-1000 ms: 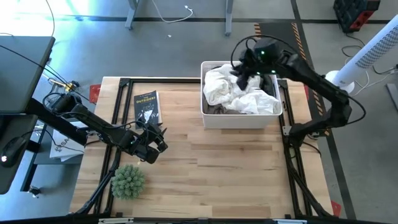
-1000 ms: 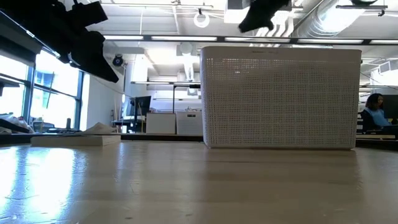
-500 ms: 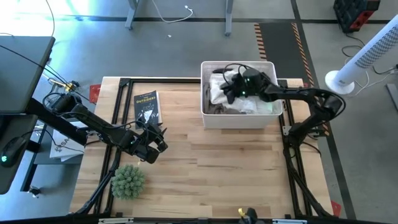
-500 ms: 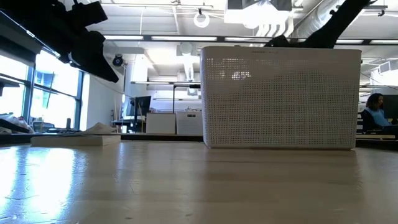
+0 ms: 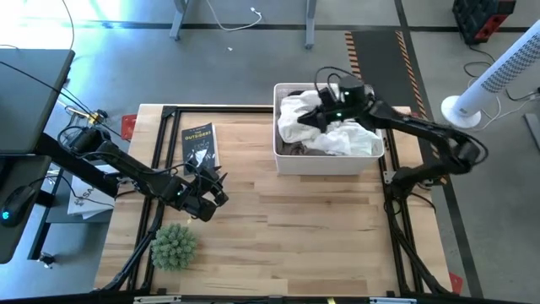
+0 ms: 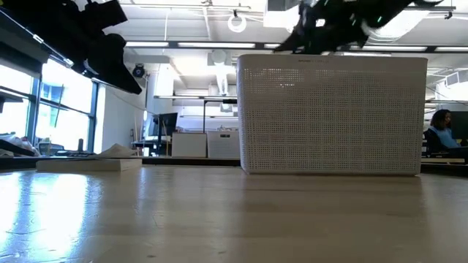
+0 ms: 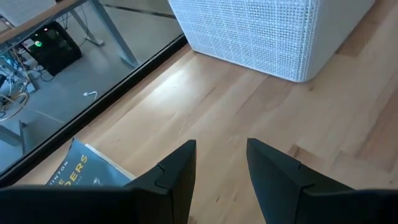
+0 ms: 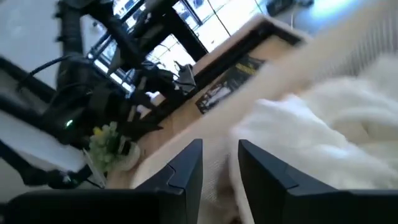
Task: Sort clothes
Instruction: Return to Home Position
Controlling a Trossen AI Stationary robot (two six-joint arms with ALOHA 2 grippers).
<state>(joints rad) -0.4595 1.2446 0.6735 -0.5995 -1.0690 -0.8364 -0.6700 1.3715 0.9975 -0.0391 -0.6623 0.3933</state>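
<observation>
High view: right gripper [image 5: 319, 116] hangs over the basket [image 5: 329, 165], just above the clothes [image 5: 297, 121] piled inside it (mostly white cloth, with a dark grey bit [image 5: 291, 149] against the basket's long wall facing the open table). All clothes in view are in the basket.

Right wrist view: jaws a small gap apart, nothing held, white cloth just beyond them.

Low view: that gripper shows above the basket's rim, clear of it.

Left gripper [image 5: 207, 196] is well away from the basket, over the bare table [image 5: 295, 228]. Left wrist view: jaws part open, empty, pointing towards the basket's corner.

Book [image 5: 200, 143] lies flat on the table, off the basket's short side facing the left arm. Plant [image 5: 174, 245] is further from the basket, past the left gripper.

Low view also shows a seated person [image 6: 441, 131] far behind the basket (not at the table).
</observation>
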